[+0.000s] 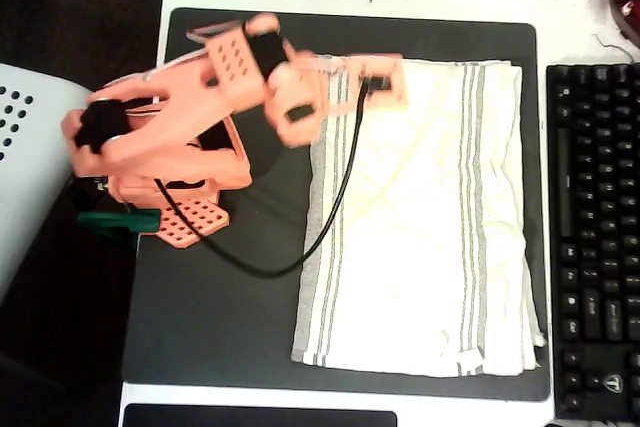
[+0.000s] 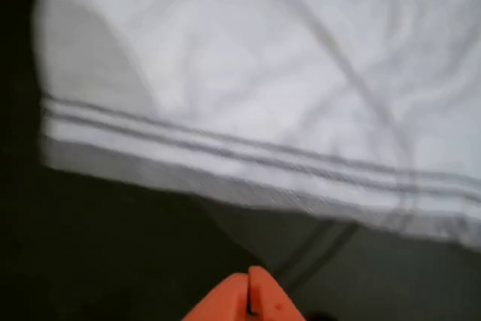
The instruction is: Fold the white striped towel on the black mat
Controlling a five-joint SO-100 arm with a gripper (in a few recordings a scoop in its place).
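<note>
The white striped towel (image 1: pixel 420 217) lies spread flat on the right half of the black mat (image 1: pixel 220 297), with grey stripe groups near its left and right edges. In the overhead view my orange gripper (image 1: pixel 300 119) hovers at the towel's upper left corner, over its left striped edge. In the wrist view the two orange fingertips (image 2: pixel 252 297) meet with nothing between them, above bare black mat (image 2: pixel 113 246) just short of the towel's striped edge (image 2: pixel 225 148). The towel there is blurred.
A black keyboard (image 1: pixel 595 237) lies along the mat's right side. The arm's base (image 1: pixel 170 172) and a black cable (image 1: pixel 330 207) sit on the mat's left half, the cable crossing the towel's left edge. A white chair (image 1: pixel 25 167) stands at far left.
</note>
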